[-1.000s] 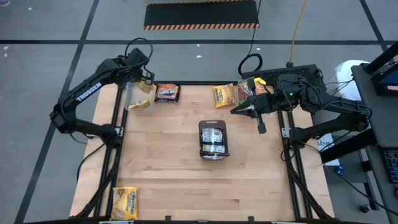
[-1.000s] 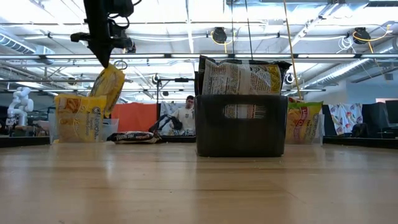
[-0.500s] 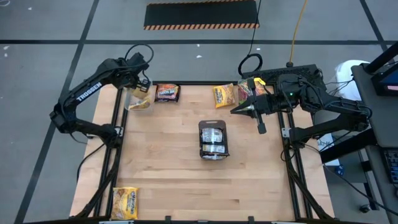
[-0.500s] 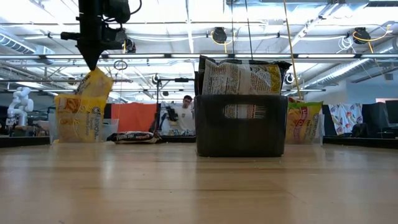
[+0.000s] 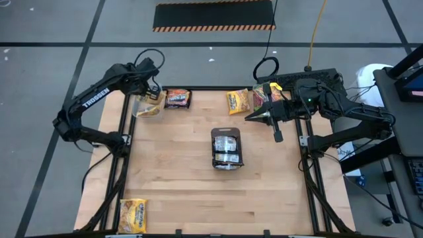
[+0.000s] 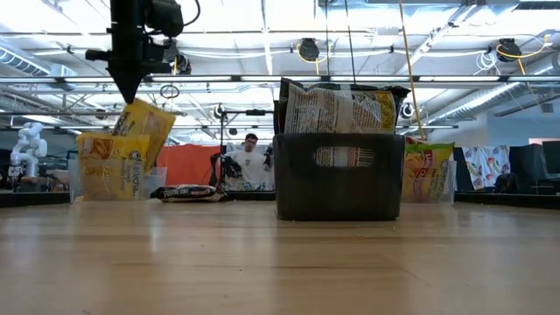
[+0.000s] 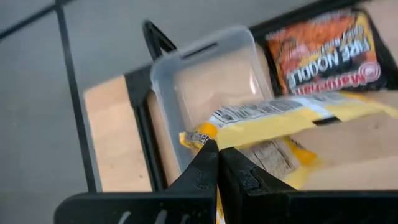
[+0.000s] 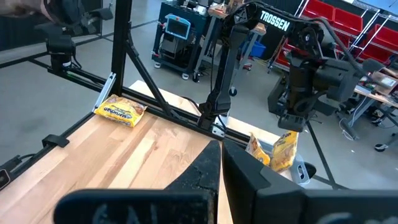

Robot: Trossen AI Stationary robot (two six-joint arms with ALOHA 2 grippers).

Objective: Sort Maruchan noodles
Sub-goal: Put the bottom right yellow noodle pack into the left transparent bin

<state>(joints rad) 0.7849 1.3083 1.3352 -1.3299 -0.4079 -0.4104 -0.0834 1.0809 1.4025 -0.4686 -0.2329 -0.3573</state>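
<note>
My left gripper [image 6: 129,94] hangs over a clear tub [image 5: 147,107] at the table's far left corner, shut on a yellow noodle packet [image 6: 146,124]. Another yellow packet [image 6: 107,168] stands in that tub. A dark brown packet [image 5: 177,99] lies flat beside it. The dark tray [image 5: 227,149] at the table's middle holds several packets standing on edge. At the far right, one yellow packet [image 5: 238,101] lies next to a tub with a green-edged packet [image 6: 427,171]. My right gripper [image 5: 250,118] hovers shut near them, touching nothing. My left gripper pinches the yellow packet's end edge, at one corner [image 7: 200,137], between its two fingertips. The fingers come slanting down from above. The packet hangs tilted below them, over the tub's opening; whether its lower end rests on anything I cannot tell.
One more yellow packet [image 5: 133,215] lies flat at the table's near left corner. Bare wood spreads between the tray and the table's edges. Black frame rails [image 5: 125,165] run along both sides of the table. A person shows in the room far behind.
My left gripper has tipped more steeply downward over the clear tub and sunk slightly. The yellow packet has swung with it, still hanging tilted from the fingertips.
</note>
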